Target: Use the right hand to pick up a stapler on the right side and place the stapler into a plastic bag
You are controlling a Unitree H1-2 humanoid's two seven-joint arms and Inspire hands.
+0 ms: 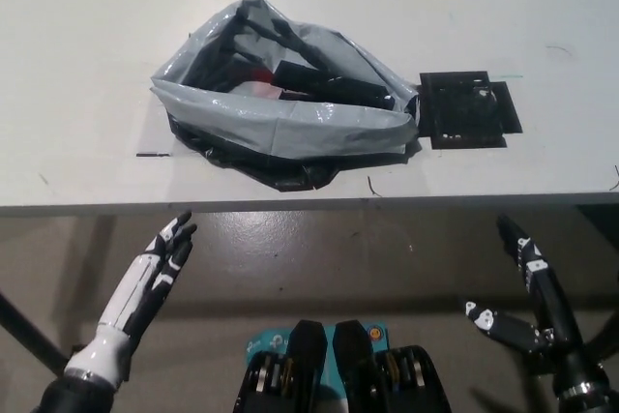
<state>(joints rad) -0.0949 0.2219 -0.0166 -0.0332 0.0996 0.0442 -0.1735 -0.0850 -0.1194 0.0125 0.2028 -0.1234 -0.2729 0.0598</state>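
A grey plastic bag (280, 118) lies open on the white table (87, 65), its mouth facing up. Inside it rests a long black object (334, 86) that looks like the stapler, beside something red (257, 74). My black right hand (527, 302) hangs below the table's front edge at the lower right, open, fingers spread, holding nothing. My white left hand (157, 270) is at the lower left, also below the table edge, open and flat.
A black square mat (468, 108) lies on the table just right of the bag. The table's front edge runs across the picture's middle, with grey floor below it. A short black tape mark (150, 154) sits left of the bag.
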